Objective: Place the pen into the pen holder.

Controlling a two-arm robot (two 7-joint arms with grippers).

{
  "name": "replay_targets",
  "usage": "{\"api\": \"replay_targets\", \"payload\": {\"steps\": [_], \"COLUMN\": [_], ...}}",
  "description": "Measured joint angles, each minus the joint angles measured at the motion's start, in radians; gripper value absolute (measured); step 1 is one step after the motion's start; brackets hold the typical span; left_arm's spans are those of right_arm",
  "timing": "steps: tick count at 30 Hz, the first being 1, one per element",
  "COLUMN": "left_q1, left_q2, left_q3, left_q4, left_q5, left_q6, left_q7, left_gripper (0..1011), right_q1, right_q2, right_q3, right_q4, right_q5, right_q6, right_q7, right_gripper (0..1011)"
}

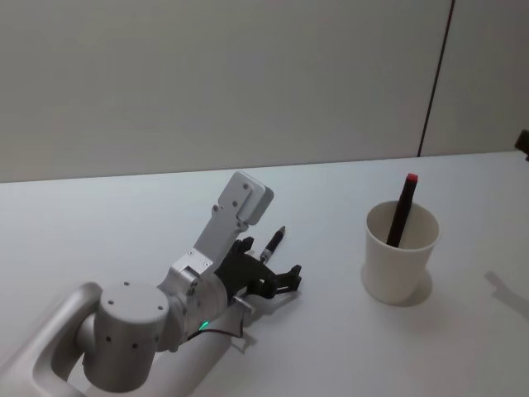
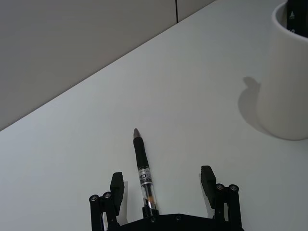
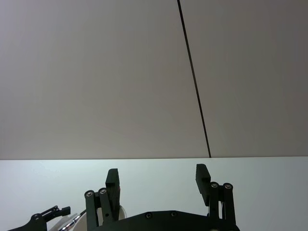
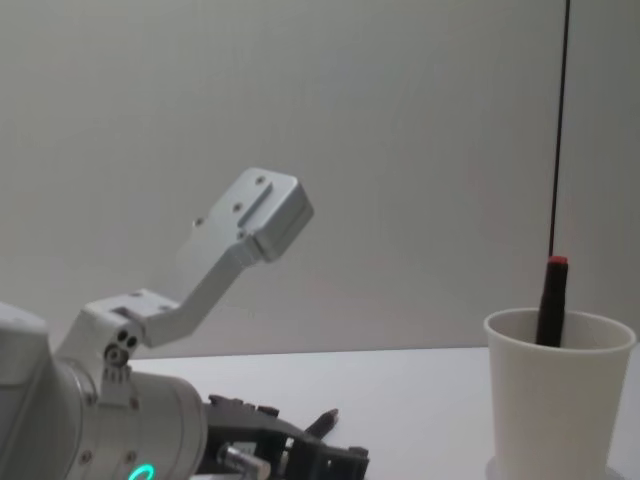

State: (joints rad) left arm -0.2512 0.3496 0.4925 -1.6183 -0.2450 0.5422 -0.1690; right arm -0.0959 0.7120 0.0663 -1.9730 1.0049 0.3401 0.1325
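A dark pen [image 2: 142,169] with a clear rear section lies flat on the white table [image 1: 331,347], its tip pointing away from the palm. My left gripper [image 2: 162,182] is open and low over the table, one finger on each side of the pen, not touching it. In the head view this gripper [image 1: 273,263] sits left of centre with the pen [image 1: 274,245] poking out ahead. The pen holder [image 1: 400,256], a white paper cup, stands upright to the right and holds another dark pen with a red cap [image 1: 404,207]. My right gripper [image 3: 157,177] is open, raised, facing the wall.
The left arm's silver elbow link [image 4: 245,235] rises above the table at the left. The cup [image 4: 556,400] stands about a hand's width right of the left gripper [image 4: 320,455], with bare table between them. A grey wall with a dark vertical seam [image 1: 434,83] runs behind the table.
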Motion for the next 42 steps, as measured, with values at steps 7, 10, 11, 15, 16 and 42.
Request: {"api": "replay_targets", "payload": {"steps": [7, 10, 11, 15, 16, 42], "left_q1": [0.024, 0.034, 0.035, 0.046, 0.051, 0.083], "left_q2": [0.007, 0.01, 0.011, 0.015, 0.017, 0.034], "left_q3": [0.006, 0.006, 0.006, 0.002, 0.0, -0.017], "left_q4": [-0.008, -0.01, -0.01, -0.011, -0.011, -0.008], "left_q5": [0.012, 0.006, 0.004, -0.012, -0.02, -0.088], "left_q6": [-0.013, -0.024, -0.026, -0.04, -0.045, -0.092], "left_q7": [0.036, 0.046, 0.048, 0.059, 0.062, 0.084], "left_gripper": [1001, 1001, 1001, 1001, 1001, 960], "right_q1": [0.0, 0.0, 0.0, 0.0, 0.0, 0.0], "right_q2": [0.0, 0.0, 0.0, 0.0, 0.0, 0.0], "right_q3": [0.0, 0.0, 0.0, 0.0, 0.0, 0.0], "right_q4": [0.0, 0.0, 0.0, 0.0, 0.0, 0.0], "right_q5": [0.0, 0.0, 0.0, 0.0, 0.0, 0.0], "right_q6": [0.0, 0.0, 0.0, 0.0, 0.0, 0.0], "right_q7": [0.0, 0.0, 0.0, 0.0, 0.0, 0.0], "right_gripper": [1001, 1001, 1001, 1001, 1001, 1001]}}
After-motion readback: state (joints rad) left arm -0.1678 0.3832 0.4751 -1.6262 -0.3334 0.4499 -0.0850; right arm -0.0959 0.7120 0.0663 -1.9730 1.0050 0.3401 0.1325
